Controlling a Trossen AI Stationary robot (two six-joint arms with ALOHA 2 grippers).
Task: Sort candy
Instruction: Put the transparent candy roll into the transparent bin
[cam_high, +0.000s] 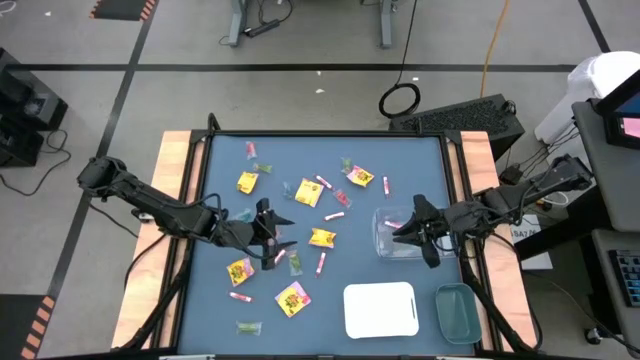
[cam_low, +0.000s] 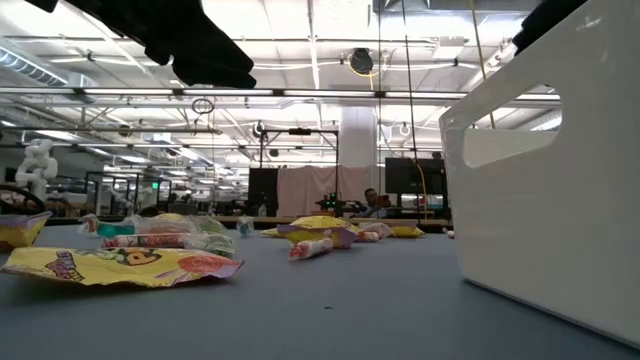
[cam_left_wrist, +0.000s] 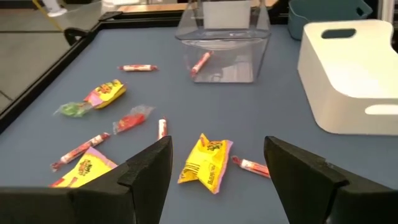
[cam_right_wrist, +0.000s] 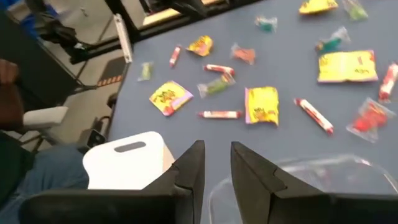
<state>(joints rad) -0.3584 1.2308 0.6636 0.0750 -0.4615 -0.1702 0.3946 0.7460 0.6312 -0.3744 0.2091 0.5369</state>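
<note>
Candy lies scattered on the blue mat (cam_high: 300, 160): yellow packets (cam_high: 308, 192), thin pink sticks (cam_high: 322, 262) and small green pieces (cam_high: 247, 327). My left gripper (cam_high: 275, 236) hovers open left of centre, clear of the mat. A yellow packet (cam_left_wrist: 205, 163) lies flat on the mat ahead of its fingers, which stand apart from it. My right gripper (cam_right_wrist: 216, 163) hovers over the left rim of a clear tray (cam_high: 396, 232), its fingers a narrow gap apart with nothing between them. One pink stick (cam_left_wrist: 200, 62) lies inside the clear tray (cam_left_wrist: 224, 50).
A white tray (cam_high: 380, 310) and a green tray (cam_high: 457, 312) stand at the near right of the mat. Wooden side boards (cam_high: 170, 200) and a dark frame edge the table. Bare mat lies between the clear tray and the white tray.
</note>
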